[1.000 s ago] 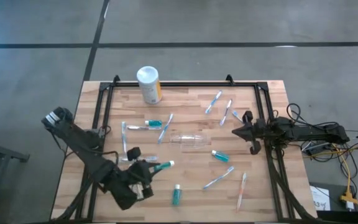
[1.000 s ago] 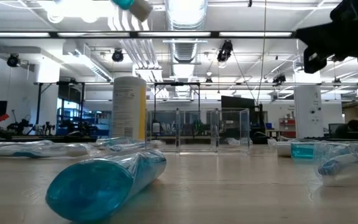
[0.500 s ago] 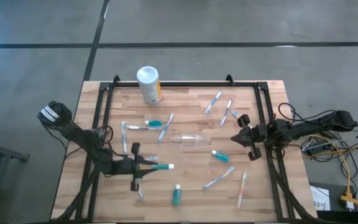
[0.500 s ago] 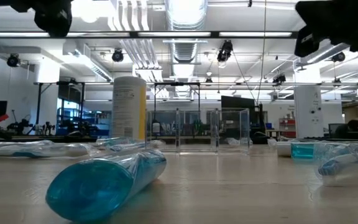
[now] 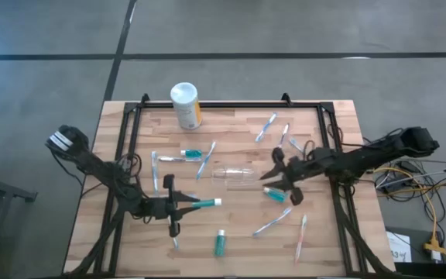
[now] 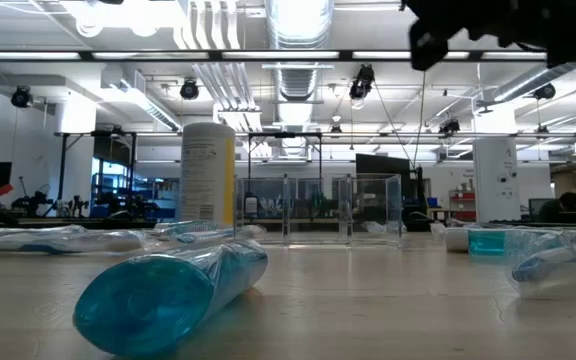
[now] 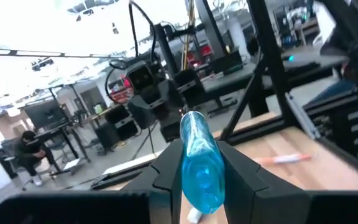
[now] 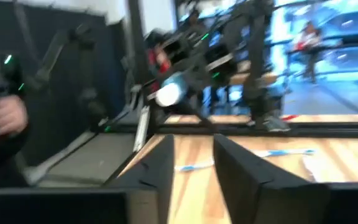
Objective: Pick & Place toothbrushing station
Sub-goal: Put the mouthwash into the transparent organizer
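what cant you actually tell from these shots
- Right gripper: the right wrist view is motion-blurred, so fine detail beyond its open fingers is unclear.
- Clear cup: in the high view it is nearly see-through and small; which end is its mouth cannot be told.
- Left gripper, shut on the teal tube: its fingers hide the tube's gripped sides.
- Both arms are cut off by the top edge of the low view.

Teal tube (image 5: 200, 204) — white cap, seemingly
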Action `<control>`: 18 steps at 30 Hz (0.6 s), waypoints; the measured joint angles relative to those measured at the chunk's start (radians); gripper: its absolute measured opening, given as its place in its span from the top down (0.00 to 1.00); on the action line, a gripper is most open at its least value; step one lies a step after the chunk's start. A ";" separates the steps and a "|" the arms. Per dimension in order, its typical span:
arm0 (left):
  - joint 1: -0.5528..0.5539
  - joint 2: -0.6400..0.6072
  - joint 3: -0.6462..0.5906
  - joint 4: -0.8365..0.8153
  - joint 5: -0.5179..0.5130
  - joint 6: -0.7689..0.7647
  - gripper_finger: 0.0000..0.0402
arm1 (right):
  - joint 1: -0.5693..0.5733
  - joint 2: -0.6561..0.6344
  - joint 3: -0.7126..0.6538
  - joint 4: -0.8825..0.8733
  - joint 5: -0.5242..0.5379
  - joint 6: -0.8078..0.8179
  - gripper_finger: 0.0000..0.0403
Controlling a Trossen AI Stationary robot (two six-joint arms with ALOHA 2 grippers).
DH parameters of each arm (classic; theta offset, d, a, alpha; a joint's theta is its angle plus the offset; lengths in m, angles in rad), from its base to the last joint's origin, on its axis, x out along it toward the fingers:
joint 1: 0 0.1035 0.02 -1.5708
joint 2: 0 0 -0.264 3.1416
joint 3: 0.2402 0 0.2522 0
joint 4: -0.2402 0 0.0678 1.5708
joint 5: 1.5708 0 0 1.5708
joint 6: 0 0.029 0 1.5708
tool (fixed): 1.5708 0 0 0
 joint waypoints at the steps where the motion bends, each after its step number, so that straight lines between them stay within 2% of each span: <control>1: 0.007 -0.013 0.004 -0.034 0.001 -0.002 0.81 | 0.001 0.034 0.029 -0.017 -0.022 -0.010 0.65; 5: 0.039 -0.063 0.020 -0.195 0.002 -0.046 0.81 | 0.006 0.164 0.140 -0.101 -0.027 -0.032 0.50; 9: 0.046 -0.088 0.032 -0.291 0.002 -0.036 0.81 | -0.003 0.266 0.227 -0.107 -0.024 0.013 0.40; 13: 0.046 -0.092 0.043 -0.294 -0.005 -0.022 0.81 | -0.008 0.337 0.299 -0.103 -0.023 0.020 0.35; 18: 0.049 -0.089 0.055 -0.309 -0.042 -0.013 0.81 | -0.008 0.409 0.367 -0.102 -0.024 0.014 0.34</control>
